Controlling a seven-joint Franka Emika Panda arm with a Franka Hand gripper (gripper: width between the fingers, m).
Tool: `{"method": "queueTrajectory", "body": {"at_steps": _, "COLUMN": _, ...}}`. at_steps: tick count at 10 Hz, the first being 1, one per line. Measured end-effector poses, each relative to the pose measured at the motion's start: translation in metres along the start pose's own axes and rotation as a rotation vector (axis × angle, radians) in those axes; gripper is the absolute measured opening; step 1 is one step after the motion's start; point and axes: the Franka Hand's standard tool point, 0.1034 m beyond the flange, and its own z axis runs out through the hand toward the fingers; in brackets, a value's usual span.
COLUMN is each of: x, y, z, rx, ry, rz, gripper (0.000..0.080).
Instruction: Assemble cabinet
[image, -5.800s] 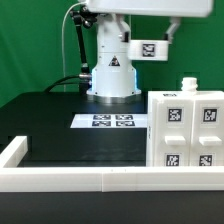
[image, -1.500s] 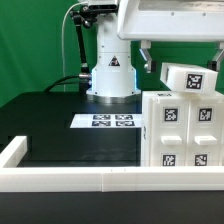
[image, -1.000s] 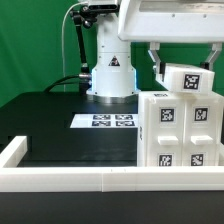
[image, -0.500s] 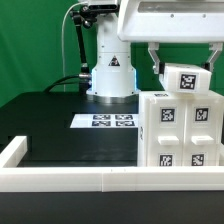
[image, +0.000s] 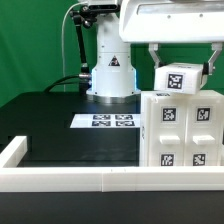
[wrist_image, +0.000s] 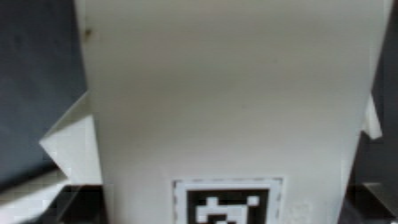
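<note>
The cabinet (image: 180, 130) is the large white tagged box at the exterior view's right, standing on the black table. My gripper (image: 183, 70) hangs just above its top and is shut on a small white tagged block (image: 182, 79), a finger on each side. The block sits level, its tag facing the camera, right over the cabinet's top edge; I cannot tell whether it touches. In the wrist view the same white block (wrist_image: 222, 100) fills the picture, its tag (wrist_image: 231, 205) at one end, and the cabinet's corners show on both sides of it.
The marker board (image: 112, 121) lies flat on the black table in front of the robot base (image: 112, 75). A low white rail (image: 90, 181) edges the table's front and the exterior view's left side. A green backdrop stands behind.
The gripper carried the block over the cabinet. Over the last second and a half the block swivelled and shifted slightly toward the exterior view's left.
</note>
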Motion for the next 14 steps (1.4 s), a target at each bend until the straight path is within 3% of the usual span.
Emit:
{"method": "queueTrajectory", "body": {"at_steps": 9, "x": -0.0025, "y": -0.0089, "z": 0.0016, "rx": 0.029, "ry": -0.007, "rz": 0.689, "gripper": 0.056}}
{"method": "queueTrajectory", "body": {"at_steps": 14, "x": -0.0017, "y": -0.0085, "z": 0.0019, "rx": 0.03, "ry": -0.02, "rz": 0.977, "gripper": 0.056}}
